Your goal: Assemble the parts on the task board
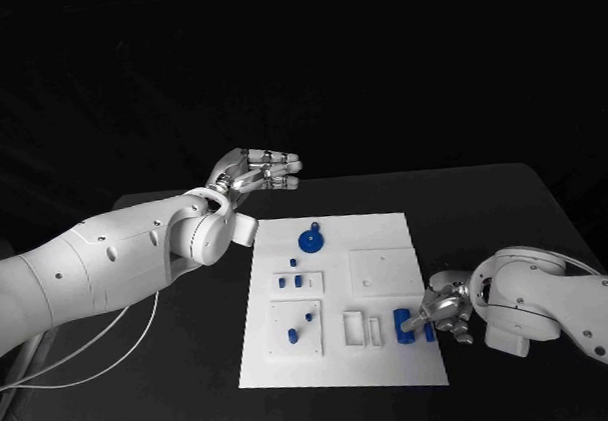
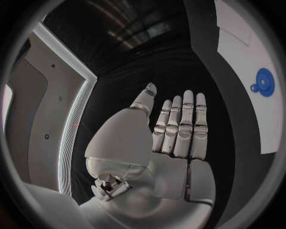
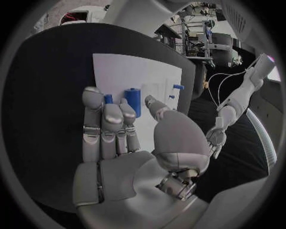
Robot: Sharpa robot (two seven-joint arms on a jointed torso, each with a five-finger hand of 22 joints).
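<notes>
You see a black table (image 1: 477, 204) with a plain white task board (image 1: 379, 233) on it. The small parts on the board are all blue: a round blue part (image 1: 310, 240) near the far edge, little blue parts (image 1: 300, 280) in the middle, and blue cylinders (image 1: 403, 327) near the close edge. Your left hand (image 1: 254, 170) is silver, and your right hand (image 1: 444, 312) is silver too. Both arms are white. A thin white cable (image 1: 100, 346) hangs by your left arm.

Left hand (image 1: 254, 172) raised, fingers straight; right hand (image 1: 441, 313) raised too, fingers curled.
</notes>
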